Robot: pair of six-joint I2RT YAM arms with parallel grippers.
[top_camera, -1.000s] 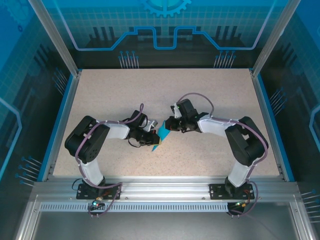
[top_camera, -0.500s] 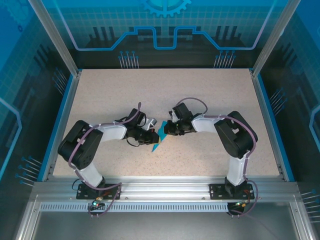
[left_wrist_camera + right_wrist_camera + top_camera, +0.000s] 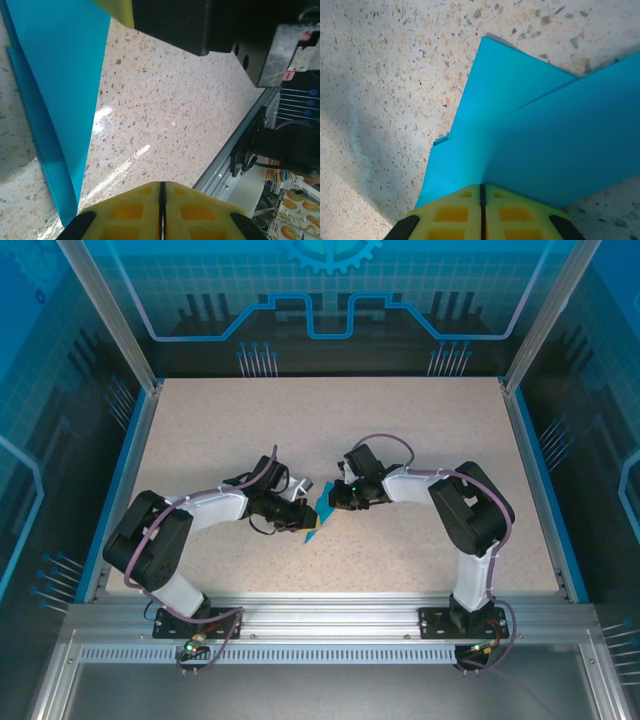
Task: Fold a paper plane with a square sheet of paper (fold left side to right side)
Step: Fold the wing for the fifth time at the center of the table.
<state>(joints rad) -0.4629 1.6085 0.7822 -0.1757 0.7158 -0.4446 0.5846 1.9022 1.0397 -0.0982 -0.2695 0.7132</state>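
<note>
paper plane (image 3: 320, 511) between left pincer (image 3: 307, 523), right pincer (image 3: 335, 502)

We record that the sheet of paper (image 3: 318, 517), seen from above between the two wrists, is too small for its folds to be read, is cut by the left wrist view's top and left edges, and in the right wrist view passes behind the right gripper (image 3: 481, 186) and off the right edge.

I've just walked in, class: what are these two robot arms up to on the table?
Both arms meet over the cyan paper, which is already folded into overlapping layers. The left gripper is slightly open, with the paper's edge beside it. The right gripper is shut at the paper; whether it is pinching or pressing, I cannot tell.
</note>
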